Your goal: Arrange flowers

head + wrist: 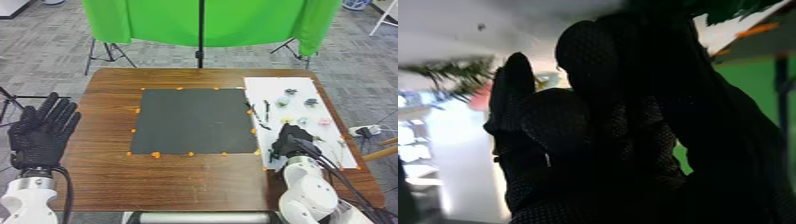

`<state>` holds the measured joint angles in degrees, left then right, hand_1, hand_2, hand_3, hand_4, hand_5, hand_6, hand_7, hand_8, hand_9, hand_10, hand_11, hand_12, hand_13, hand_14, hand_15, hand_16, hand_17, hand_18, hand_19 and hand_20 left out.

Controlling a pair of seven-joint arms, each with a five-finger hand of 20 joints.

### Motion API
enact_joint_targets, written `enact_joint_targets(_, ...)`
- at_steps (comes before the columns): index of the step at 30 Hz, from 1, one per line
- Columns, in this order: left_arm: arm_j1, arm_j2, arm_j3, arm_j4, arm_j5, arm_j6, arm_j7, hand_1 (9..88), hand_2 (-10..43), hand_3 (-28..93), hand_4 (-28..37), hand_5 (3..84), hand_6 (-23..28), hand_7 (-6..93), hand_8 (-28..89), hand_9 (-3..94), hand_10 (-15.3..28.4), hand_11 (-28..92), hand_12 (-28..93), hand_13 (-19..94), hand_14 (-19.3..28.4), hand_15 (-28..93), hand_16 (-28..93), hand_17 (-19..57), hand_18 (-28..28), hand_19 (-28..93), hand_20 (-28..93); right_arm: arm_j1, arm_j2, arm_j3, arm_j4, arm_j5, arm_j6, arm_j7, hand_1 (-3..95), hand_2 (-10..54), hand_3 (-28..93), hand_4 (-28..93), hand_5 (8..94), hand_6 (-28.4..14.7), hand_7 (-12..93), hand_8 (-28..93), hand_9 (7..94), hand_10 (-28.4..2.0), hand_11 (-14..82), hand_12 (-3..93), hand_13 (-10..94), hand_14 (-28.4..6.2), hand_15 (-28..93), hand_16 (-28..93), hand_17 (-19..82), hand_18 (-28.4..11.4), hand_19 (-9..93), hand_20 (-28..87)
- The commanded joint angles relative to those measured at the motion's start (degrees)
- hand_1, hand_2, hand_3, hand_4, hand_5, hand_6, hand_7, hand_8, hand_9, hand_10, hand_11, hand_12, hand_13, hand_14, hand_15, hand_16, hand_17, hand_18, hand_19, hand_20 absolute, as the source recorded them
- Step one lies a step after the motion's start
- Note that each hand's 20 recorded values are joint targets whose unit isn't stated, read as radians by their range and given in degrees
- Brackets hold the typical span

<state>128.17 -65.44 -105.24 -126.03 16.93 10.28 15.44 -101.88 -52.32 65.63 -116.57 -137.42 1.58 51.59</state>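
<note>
I'm worrying my right hand is crowding the flowers, one sideways brush could scatter them; can't tell if it's open or gripping, left hand is hanging open

dark gloved hand near green foliage

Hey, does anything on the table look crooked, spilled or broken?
Nothing clearly wrong. The dark mat looks flat, and I see no spill. The dark stems slant beside the small flowers on the white sheet, which seems harmless. Damage beneath the right hand I can't rule out.
</note>
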Motion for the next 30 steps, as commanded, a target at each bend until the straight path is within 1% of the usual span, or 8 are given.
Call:
enact_joint_targets(1,1.61,-1.05,-0.54,0.2,-0.74,0.36,-0.2,26.4,13.4,76,-28.3,43.9,8.9,4.4,-7,36.0,14.2,15,9,26,12.1,20,-7,-1.9,10.2,21,10,-9.01,1.11,3.56,-4.52,1.39,6.41,0.61,59.5,-9.5,70,-26,82.6,-3.9,36,18,85.6,-12.9,27.9,52.1,73,-13.5,75,30,34,-26.8,81,31)
enact_joint_targets(7,2.6,-1.11,-1.05,0.18,-1.96,0.53,0.05,26.5,13.4,75,-28.3,43.9,9.0,4.3,-7,36.0,14.2,15,9,26,12.3,20,-7,-2.1,10.4,21,10,-6.78,2.0,5.86,-10.02,2.65,8.7,-1.46,57.8,-9.5,74,-27,82.8,-4.1,35,19,85.8,-12.9,27.3,51.9,74,-13.4,74,30,34,-26.8,80,30)
enact_joint_targets(12,4.57,-1.62,-2.5,0.08,-4.71,-0.42,0.57,26.6,13.4,75,-28.3,43.8,9.0,4.2,-7,36.0,14.3,15,9,26,12.3,20,-7,-2.1,10.5,21,10,1.28,2.3,0.46,-11.72,3.93,10.34,-3.59,57.3,-9.5,74,-27,82.5,-4.2,35,20,85.7,-12.9,27.0,51.8,74,-13.2,74,30,34,-26.4,80,30)
enact_joint_targets(16,5.81,-1.73,-3.14,-0.15,-6.72,0.04,0.92,26.6,13.4,75,-28.3,43.7,9.0,4.0,-7,36.1,14.4,15,9,26,12.3,20,-7,-2.0,10.5,21,10,13.07,-0.7,-8.26,-8.57,4.92,10.52,-6.4,57.3,-9.5,74,-27,82.4,-4.2,36,19,85.6,-12.8,26.9,51.8,74,-13.2,74,30,34,-26.4,80,30)
enact_joint_targets(20,5.11,-1.17,-2.5,0.08,-6.66,-0.05,0.95,26.7,13.4,75,-28.3,43.7,9.0,3.9,-7,36.2,14.6,14,9,26,12.3,20,-7,-2.0,10.5,21,10,24.04,-5.97,-17.15,-2.45,7.88,8.19,-9.12,57.3,-9.5,74,-27,81.9,-4.1,36,19,85.5,-12.7,26.8,51.9,74,-13.1,74,30,34,-26.4,80,30)
enact_joint_targets(25,4.08,-0.33,-1.31,0.31,-6.56,-0.2,1.03,26.8,13.4,75,-28.3,43.7,9.1,3.9,-7,36.2,14.7,14,9,26,12.6,20,-7,-2.1,10.6,21,10,32.06,-11.59,-26.87,4.9,11.2,7.27,-11.2,57.8,-9.5,73,-28,81.8,-3.9,36,19,85.3,-12.6,26.8,51.6,74,-13.0,73,30,34,-26.3,79,30)
enact_joint_targets(28,2.3,0.25,0.05,1.27,-5.76,-0.26,0.17,27.0,13.6,74,-28.3,43.6,9.3,3.7,-7,36.3,14.8,14,10,26,12.8,20,-6,-2.3,10.8,22,10,33.82,-13.84,-30.99,8.59,11.4,8.42,-12.9,57.9,-9.5,73,-27,81.5,-3.9,36,19,85.3,-12.5,27.0,51.2,74,-12.9,73,30,34,-26.2,80,30)
enact_joint_targets(30,1.17,0.54,1.37,1.87,-6.24,0.65,-0.22,27.1,13.8,74,-28.3,43.7,9.4,3.6,-7,36.2,15.1,14,10,26,12.9,20,-6,-2.4,10.9,22,10,34.17,-15.55,-33.5,11.18,10.62,9.14,-13.05,57.9,-9.5,72,-27,81.2,-3.7,37,19,85.1,-12.5,27.1,51.2,74,-12.9,73,30,34,-26.3,79,30)
